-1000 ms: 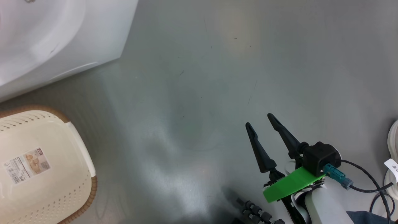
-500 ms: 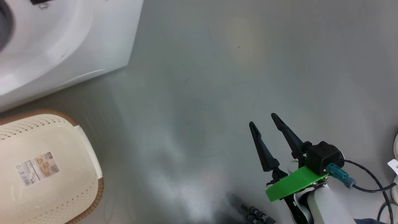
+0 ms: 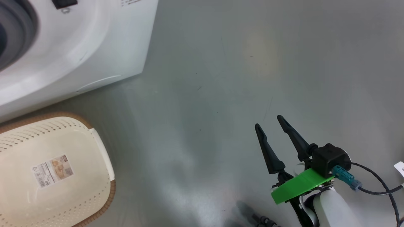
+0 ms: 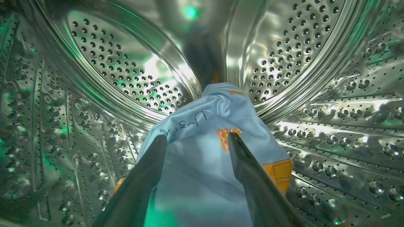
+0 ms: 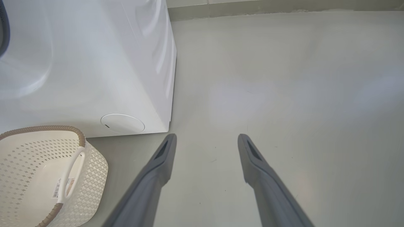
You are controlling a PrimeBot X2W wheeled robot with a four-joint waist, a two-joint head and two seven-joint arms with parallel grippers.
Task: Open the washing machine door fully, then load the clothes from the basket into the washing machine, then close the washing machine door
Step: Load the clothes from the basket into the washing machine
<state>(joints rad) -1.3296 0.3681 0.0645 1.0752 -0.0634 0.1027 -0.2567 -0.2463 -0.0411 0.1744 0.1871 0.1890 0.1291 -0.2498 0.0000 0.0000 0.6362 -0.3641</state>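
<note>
The left hand (image 4: 195,138) is reaching deep into the washing machine (image 3: 94,47), fingers apart, so the clothes (image 4: 202,170) are lying loose on the drum (image 4: 331,132). The right hand (image 3: 268,121) is hovering spread and empty over the floor (image 3: 221,78), well clear of the empty basket (image 3: 47,132).

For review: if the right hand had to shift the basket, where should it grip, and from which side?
Likely the white side handle of the basket, from above: the basket stands upright, and this slim handle sits on the side facing the open right hand.
</note>
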